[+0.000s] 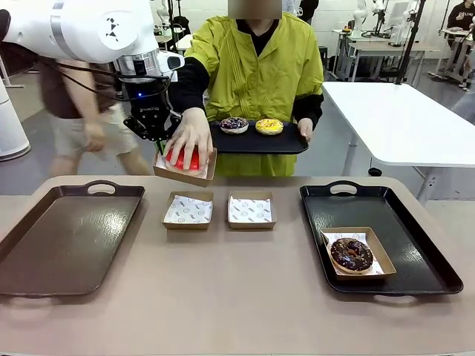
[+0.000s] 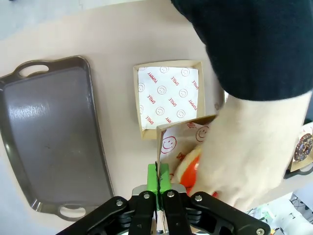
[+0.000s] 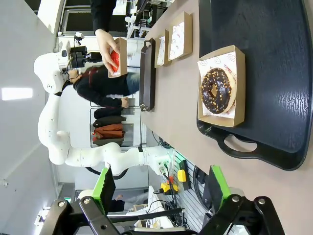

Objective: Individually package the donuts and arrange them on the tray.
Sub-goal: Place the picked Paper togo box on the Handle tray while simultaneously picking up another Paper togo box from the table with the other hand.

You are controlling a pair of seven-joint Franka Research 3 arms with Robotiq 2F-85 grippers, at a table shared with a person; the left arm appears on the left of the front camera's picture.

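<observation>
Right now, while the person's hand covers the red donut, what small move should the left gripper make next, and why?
Probably none yet: hold steady. The left gripper pinches the square brown cardboard box by its edge, and the person's hand rests on the glossy red donut inside.

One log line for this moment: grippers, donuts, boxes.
left gripper: shut on wall of lifted box | person's hand: on red donut in it | right gripper: open | chocolate donut: boxed on black tray | two boxes: empty
</observation>
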